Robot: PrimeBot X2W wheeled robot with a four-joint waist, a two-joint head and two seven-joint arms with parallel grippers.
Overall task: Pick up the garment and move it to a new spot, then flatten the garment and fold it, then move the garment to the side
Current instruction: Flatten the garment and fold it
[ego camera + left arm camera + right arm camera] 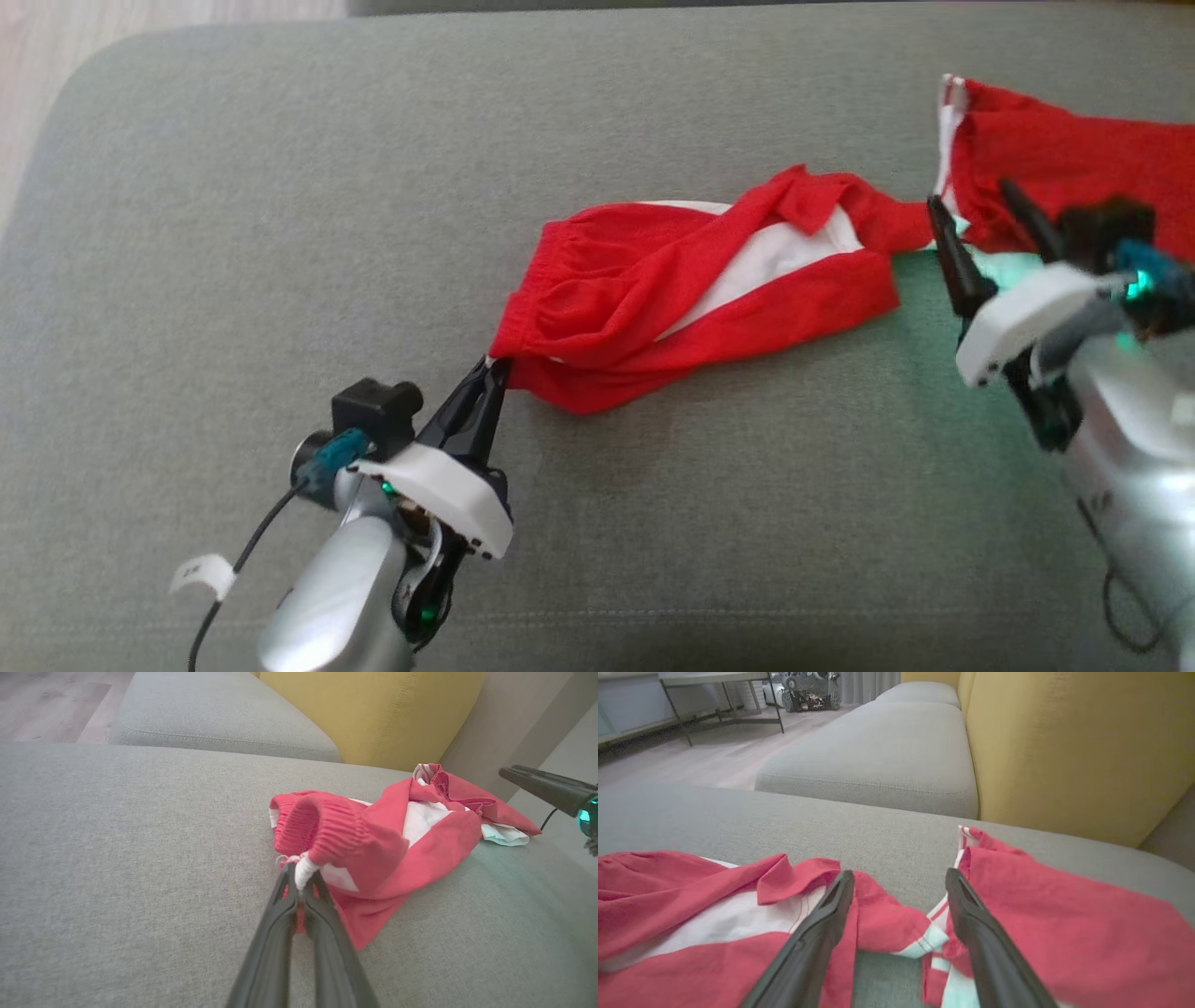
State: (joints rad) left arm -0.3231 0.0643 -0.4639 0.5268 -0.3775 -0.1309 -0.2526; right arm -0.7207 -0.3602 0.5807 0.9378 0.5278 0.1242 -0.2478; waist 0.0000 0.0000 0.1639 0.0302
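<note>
— Well, where's the garment (691,299)?
— It's strung across the grey sofa seat (280,233). The left claw (495,369) pinches its waistband corner, and the right claw (971,194) gapes wide over the twisted middle.
— Anything else around?
— The wrist views bring in a yellow backrest (1064,742) behind the seat.

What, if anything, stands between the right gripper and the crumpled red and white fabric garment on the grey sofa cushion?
Nothing visible does. The open right gripper sits right at the red garment, fingers either side of its twisted middle.
</note>
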